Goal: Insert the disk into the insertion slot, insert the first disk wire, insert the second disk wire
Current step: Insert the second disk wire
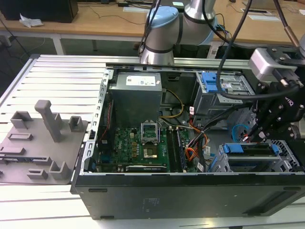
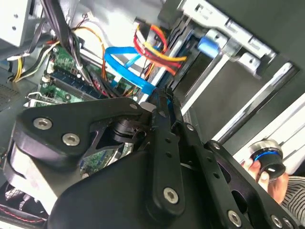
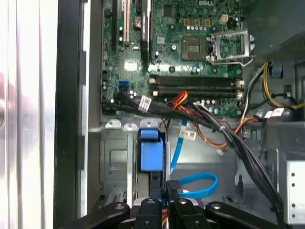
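Observation:
The disk, in its bright blue carrier, lies inside the insertion slot, the low grey cage at the case's front corner on the exterior view's right. In the first wrist view the carrier's blue tab shows in the slot. My gripper hangs just above the disk's inner end. In both wrist views its fingers are shut on the dark connector of a flat blue wire, which loops back toward the board. The fingertips meet at the disk's edge.
A bundle of red, yellow and orange wires with black cables crosses beside the slot. The taller cage with a blue latch stands behind. The motherboard fills the case's middle. A hand holds a blue-ringed knob outside the case.

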You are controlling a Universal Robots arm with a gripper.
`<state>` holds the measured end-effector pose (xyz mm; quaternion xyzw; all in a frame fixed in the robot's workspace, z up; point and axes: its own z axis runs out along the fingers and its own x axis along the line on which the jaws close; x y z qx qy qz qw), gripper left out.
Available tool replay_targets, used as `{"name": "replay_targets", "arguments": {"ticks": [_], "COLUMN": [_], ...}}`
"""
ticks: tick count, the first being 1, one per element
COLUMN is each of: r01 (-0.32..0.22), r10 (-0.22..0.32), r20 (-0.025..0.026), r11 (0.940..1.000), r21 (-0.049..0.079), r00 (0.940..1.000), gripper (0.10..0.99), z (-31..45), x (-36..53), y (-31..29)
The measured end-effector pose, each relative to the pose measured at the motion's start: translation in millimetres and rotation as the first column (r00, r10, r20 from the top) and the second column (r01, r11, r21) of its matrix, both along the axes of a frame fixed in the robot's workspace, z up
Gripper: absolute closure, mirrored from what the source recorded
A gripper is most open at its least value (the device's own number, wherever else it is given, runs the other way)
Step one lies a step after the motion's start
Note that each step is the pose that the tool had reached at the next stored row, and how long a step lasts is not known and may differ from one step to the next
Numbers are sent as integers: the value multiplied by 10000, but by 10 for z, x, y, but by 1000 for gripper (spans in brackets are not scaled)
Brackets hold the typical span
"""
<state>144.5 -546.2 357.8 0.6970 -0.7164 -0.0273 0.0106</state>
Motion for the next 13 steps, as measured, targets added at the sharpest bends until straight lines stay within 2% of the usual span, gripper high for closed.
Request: {"name": "replay_targets", "arguments": {"ticks": [6, 13], "r01": [3, 19], "r10": [-3, -19], "r20": [-17, -26], "r11": [10000, 10000], "r21": [0, 0], "r00": [10000, 10000], "gripper": [922, 922], "z": [-2, -5], "x": [182, 293], "y": [0, 0]}}
